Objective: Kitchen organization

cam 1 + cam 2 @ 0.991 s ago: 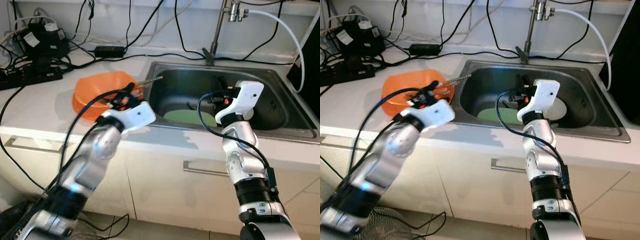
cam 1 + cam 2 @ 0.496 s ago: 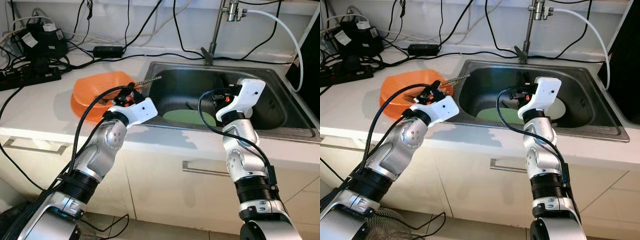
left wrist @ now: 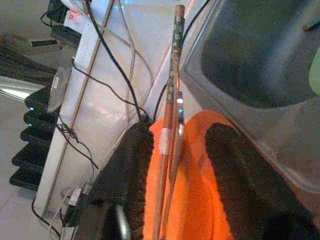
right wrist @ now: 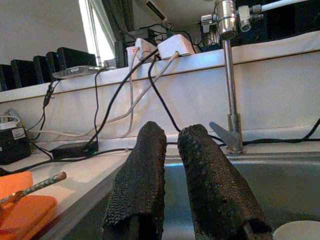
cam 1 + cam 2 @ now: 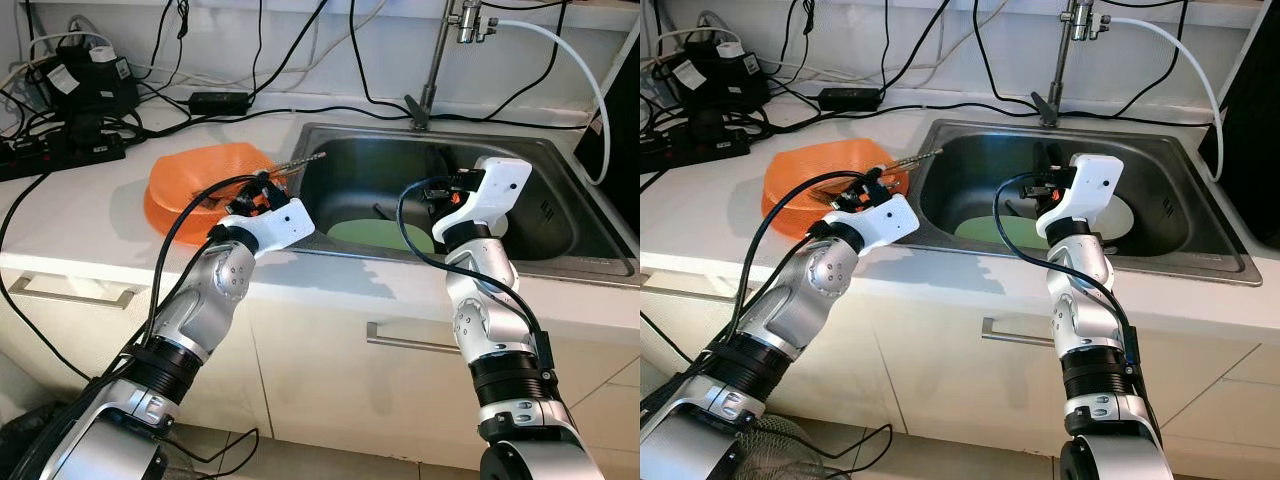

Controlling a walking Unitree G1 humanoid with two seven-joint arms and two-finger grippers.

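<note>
Orange bowl (image 5: 200, 190): sits on the white counter (image 5: 80, 215), just left of the sink (image 5: 560, 235).
Left gripper (image 3: 172, 165): over the bowl's right edge, its two black fingers (image 3: 127, 175) open around a pair of chopsticks (image 3: 172, 75).
Chopsticks: tips reach out past the bowl over the sink rim.
Green plate (image 5: 380, 234): lies flat in the sink bottom.
Right gripper (image 4: 172, 160): above the basin, fingers nearly together, nothing between them.
Faucet (image 5: 440, 55): stands behind the sink.
</note>
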